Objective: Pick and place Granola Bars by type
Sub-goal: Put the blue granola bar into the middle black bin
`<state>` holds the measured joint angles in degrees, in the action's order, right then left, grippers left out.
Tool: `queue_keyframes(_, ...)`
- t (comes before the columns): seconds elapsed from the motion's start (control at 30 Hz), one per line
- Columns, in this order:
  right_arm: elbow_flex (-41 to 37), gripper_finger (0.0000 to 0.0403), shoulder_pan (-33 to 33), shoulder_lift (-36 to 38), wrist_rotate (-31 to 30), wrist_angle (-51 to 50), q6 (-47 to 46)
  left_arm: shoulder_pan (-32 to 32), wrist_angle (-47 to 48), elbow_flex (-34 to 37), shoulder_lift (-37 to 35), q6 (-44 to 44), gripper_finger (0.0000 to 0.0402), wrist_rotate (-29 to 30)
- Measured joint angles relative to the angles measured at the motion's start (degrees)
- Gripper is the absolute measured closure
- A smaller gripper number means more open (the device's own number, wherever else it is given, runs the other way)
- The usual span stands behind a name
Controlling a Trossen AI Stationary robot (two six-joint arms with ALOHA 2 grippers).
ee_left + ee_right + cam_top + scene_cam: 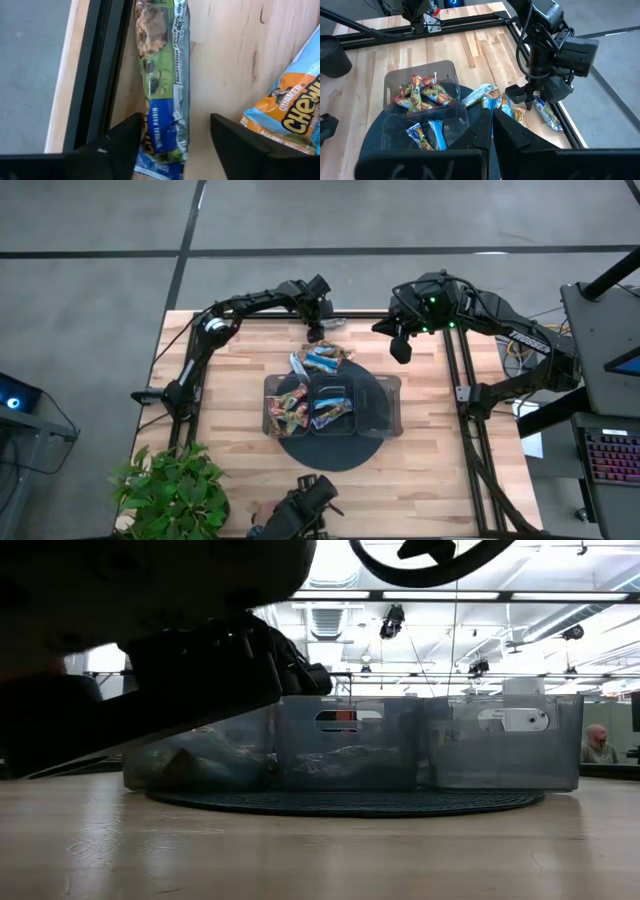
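Around the middle of the tabletop (pixel 240 480) a clear three-compartment tray (pixel 385 395) sits on a dark round mat (pixel 335 450). Its left compartment holds reddish-orange granola bars (pixel 287 408), the middle one holds light blue bars (pixel 330 412), and the right compartment shows nothing inside. A leafy plant (pixel 170 490) stands at the near left corner.

Just beyond the tray, a loose pile of bars (pixel 318 360) lies partly on the mat and partly on the bare wood, touching or nearly touching the tray's far edge.

Farther still, at the far edge of the tabletop, the left tool (pixel 316 332) is down low over a single dark blue bar (pixel 162 85) that lies alongside the black rail (pixel 95 75) running along that edge. Its fingers stand apart, one on each side of the bar's end, not yet pressing the wrapper. An orange and light blue bar (pixel 287 107) lies just beside it.

The right tool (pixel 400 348) hangs above the tabletop to the right of the pile, its fingers pressed together and holding nothing.
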<state>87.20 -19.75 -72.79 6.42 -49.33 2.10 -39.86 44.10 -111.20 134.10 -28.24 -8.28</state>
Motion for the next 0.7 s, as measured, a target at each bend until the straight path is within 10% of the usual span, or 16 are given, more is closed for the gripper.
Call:
queue_keyframes(0.4, 0.00, 0.0394, 0.00, 0.00, 0.00, 0.19, -0.12, 0.00, -0.03, 0.00, 0.00, 1.45, 0.0326, 2.00)
queue_keyframes(0.7, 0.00, 0.0394, 0.00, 0.00, 0.00, 0.19, -0.06, 0.06, 2.42, -0.45, -0.95, 2.56, 0.0353, 2.34)
